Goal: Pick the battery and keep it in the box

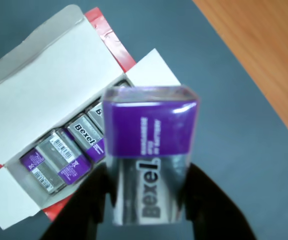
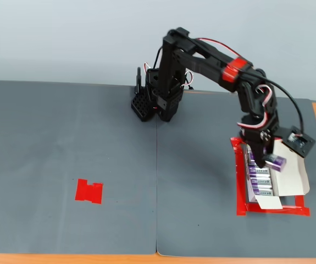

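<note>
In the wrist view my gripper (image 1: 149, 200) is shut on a purple and silver Bexel battery (image 1: 151, 150), its black fingers pressing both sides. The battery hangs over the open white box (image 1: 38, 95), above its far part. The box holds several alike purple batteries (image 1: 63, 160) lying side by side. In the fixed view the gripper (image 2: 269, 159) holds the battery (image 2: 275, 161) above the far part of the box (image 2: 289, 179) at the right of the grey mat.
A red tape rectangle (image 2: 240, 181) frames the box. A flat red tape patch (image 2: 89, 191) lies on the left of the mat. The arm base (image 2: 158, 99) stands at the mat's far edge. Bare wooden table (image 1: 264, 50) lies along the mat's near edge.
</note>
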You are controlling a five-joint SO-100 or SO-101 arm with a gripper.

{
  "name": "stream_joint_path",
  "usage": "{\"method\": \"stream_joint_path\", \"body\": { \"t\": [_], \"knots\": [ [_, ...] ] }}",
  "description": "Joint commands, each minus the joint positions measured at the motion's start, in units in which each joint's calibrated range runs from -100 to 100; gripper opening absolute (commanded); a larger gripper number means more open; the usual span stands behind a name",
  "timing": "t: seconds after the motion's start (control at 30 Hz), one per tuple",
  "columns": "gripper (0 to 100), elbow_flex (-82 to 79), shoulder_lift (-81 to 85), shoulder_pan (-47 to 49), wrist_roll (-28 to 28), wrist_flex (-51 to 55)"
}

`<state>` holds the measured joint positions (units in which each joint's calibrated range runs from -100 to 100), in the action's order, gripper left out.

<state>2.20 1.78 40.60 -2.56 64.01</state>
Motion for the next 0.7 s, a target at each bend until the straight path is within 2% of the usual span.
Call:
{"method": "stream_joint_path", "body": {
  "t": [0.0,0.13,0.67],
  "knots": [
    [4,7.0,-3.7,1.5,-0.3,-0.6],
    [4,10.2,-8.4,3.1,-0.6,-0.5],
    [4,9.6,-14.0,4.3,-9.3,-0.5]
  ]
}}
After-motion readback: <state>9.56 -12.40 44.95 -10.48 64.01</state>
